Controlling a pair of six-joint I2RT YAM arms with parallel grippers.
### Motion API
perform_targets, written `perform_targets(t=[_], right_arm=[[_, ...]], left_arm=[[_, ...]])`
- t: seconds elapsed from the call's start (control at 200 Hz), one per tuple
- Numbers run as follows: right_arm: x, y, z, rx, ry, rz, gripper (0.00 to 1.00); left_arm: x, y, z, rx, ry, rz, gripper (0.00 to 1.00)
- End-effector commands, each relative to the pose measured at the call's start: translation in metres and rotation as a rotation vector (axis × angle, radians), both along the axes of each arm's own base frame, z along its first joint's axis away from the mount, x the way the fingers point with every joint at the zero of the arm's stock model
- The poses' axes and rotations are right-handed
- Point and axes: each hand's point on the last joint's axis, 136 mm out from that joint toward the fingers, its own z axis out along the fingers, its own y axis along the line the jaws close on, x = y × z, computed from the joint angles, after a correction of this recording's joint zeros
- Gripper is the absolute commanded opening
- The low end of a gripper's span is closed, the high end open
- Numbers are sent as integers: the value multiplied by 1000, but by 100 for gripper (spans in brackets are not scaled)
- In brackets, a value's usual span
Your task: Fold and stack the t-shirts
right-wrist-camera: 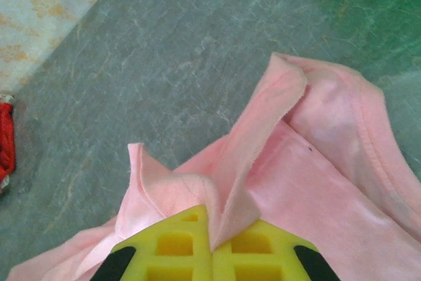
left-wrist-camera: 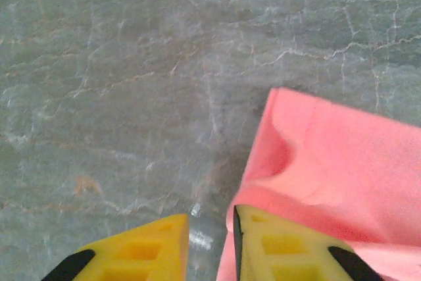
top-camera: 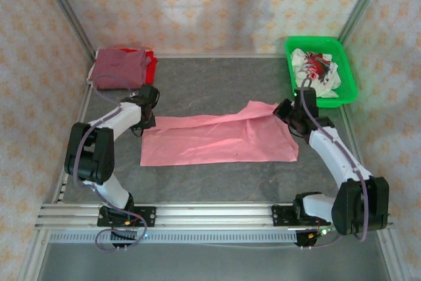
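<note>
Overhead view of a grey marbled table [top-camera: 210, 83] with two robot arms. A soft salmon-pink t-shirt [top-camera: 217, 139], folded into a long band, lies across the middle of the surface.

The left gripper [left-wrist-camera: 210, 227] sits at the band's left end. Its yellow jaws are slightly parted, with bare table showing in the gap. The cloth edge lies against one finger rather than between the two, so it appears to hold nothing. The right gripper [right-wrist-camera: 212, 228], at the band's far right corner, is closed tight on a raised, bunched fold of the salmon-pink t-shirt.

A folded maroon cloth t-shirt [top-camera: 117, 67] rests on a red cloth t-shirt [top-camera: 150, 64] in the far left corner. A bright green plastic basket [top-camera: 314, 39] holding crumpled white and red cloth stands in the far right corner.

Likely risks:
- **Skewed band:** only one end is gripped, so a pull by the right arm would probably drag the band askew or open its fold, because nothing anchors the left end.
- **Sagging layers:** the pinched fold looks uneven and may not include every layer. Lifting it could let the lower layers sag out and crease.
- **Missed grip on the left:** if the left jaws close where they are, they would probably meet on bare table or catch only the hem.
- **Rumpled corner:** a sideways move by the left gripper could snag the cloth edge and rumple that corner.
</note>
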Motion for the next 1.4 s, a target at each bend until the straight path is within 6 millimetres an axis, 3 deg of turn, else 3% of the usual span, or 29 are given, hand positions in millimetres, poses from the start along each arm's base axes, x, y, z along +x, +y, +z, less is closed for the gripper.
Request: perform_targets(t=[0.0,0.03,0.16,0.27,0.33,0.485,0.626,0.751,0.866,1.031,1.396], right_arm=[[-23,-9,-10,-33,23,-6,15],[-30,-10,-16,-36,38,-7,22],[-57,-14,-31,-39,80,-22,25],[-59,-19,-26,-65,56,-29,29],[-50,-12,-18,-57,24,11,29],[-17,33,-2,-6,28,194,28],[7,67,-22,-107,148,320,32],[32,67,-39,-177,214,300,36],[47,79,-52,-251,268,371,38],[56,88,-79,-361,379,449,42],[72,94,-105,-467,426,467,41]], left_arm=[[-19,-12,2,-30,-15,4,26],[-26,-17,-1,-46,-12,0,27],[-48,-23,-2,-81,-21,11,28],[-44,-29,7,-116,-66,-12,36],[-33,-38,14,-147,-72,-48,39],[-7,-63,27,-130,-51,-144,40],[6,-83,33,-128,-79,-184,40],[10,-99,33,-153,-82,-212,40],[8,-106,33,-132,-67,-240,40],[2,-103,24,-115,-49,-232,40],[-5,-98,6,-97,-15,-219,40]])
